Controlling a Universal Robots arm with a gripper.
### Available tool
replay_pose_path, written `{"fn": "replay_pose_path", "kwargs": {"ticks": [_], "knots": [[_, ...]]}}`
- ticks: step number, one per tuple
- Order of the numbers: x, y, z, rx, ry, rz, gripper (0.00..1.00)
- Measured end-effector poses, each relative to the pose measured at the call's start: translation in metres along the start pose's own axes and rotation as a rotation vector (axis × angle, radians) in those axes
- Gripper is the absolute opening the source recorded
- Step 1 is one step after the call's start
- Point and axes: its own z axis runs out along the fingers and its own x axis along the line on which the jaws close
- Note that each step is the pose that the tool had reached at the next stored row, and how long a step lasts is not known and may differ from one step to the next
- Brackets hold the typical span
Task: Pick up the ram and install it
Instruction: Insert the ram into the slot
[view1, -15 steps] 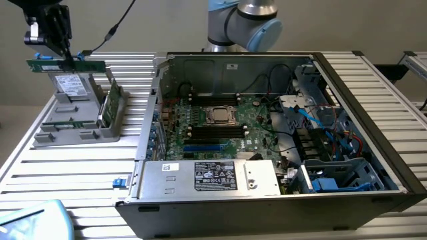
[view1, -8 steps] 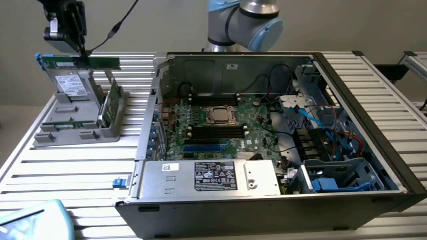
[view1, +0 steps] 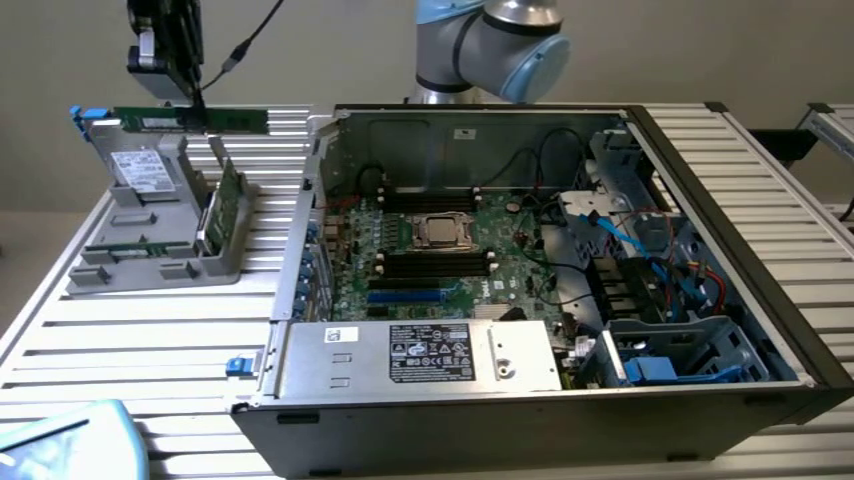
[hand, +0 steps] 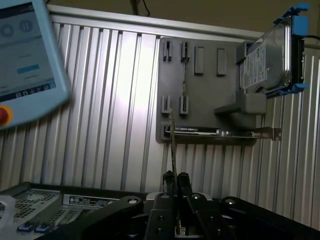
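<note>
While my pincer (view1: 198, 106) pinches the ram (view1: 238, 120) from above, the green stick hangs level over the grey holder (view1: 127, 268), clear of its slots; in the wrist view my fingertips (hand: 183, 180) press on the stick's thin edge (hand: 173, 145); the hard drive with blue tabs (view1: 140, 170) stands in the holder; the broader green card (view1: 220, 205) stands upright in the holder too; the open computer case (view1: 467, 440) sits just beside the holder, on the exterior view's right.
</note>
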Motion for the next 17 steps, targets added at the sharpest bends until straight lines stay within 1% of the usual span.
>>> {"fn": "replay_pose_path", "kwargs": {"ticks": [5, 9, 13, 17], "knots": [[0.002, -0.0203, -0.005, -0.0017, -0.0039, 0.0, 0.14], [0.003, -0.0368, -0.0078, -0.0044, -0.0064, -0.001, 0.14], [0.005, -0.0533, -0.0103, -0.008, -0.0079, -0.001, 0.14], [0.006, -0.0688, -0.0124, -0.014, -0.0092, 0.0, 0.14]]}}
